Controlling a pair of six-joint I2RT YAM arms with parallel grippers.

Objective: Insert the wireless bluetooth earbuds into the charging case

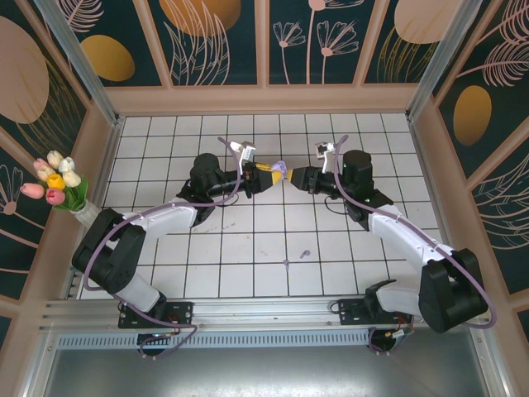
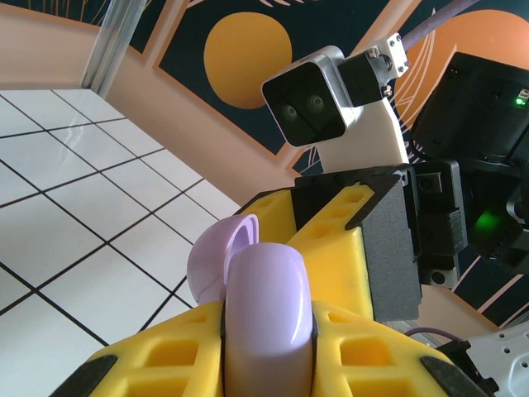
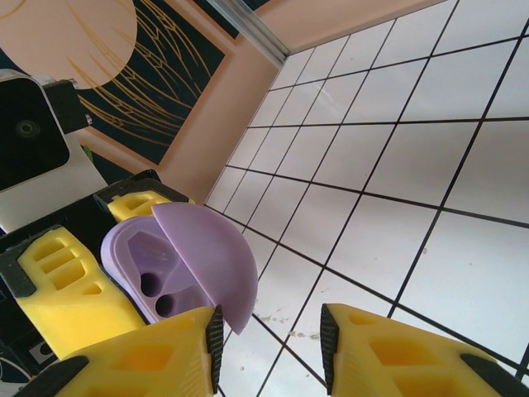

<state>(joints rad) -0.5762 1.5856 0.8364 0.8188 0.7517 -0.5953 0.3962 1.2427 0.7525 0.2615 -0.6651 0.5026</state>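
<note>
left gripper [image 1: 266,174] clamps the open purple case [image 2: 266,306] in mid-air; right gripper [image 3: 271,331] faces it, jaws apart and empty.
earbuds [image 1: 304,252] look like tiny specks on the tiles [image 1: 248,248] below: likely light, hard, slippery; pinch one gently across its body.

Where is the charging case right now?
Top view: the charging case is clamped in the left gripper above the table, lid open, just left of the right gripper.
</note>
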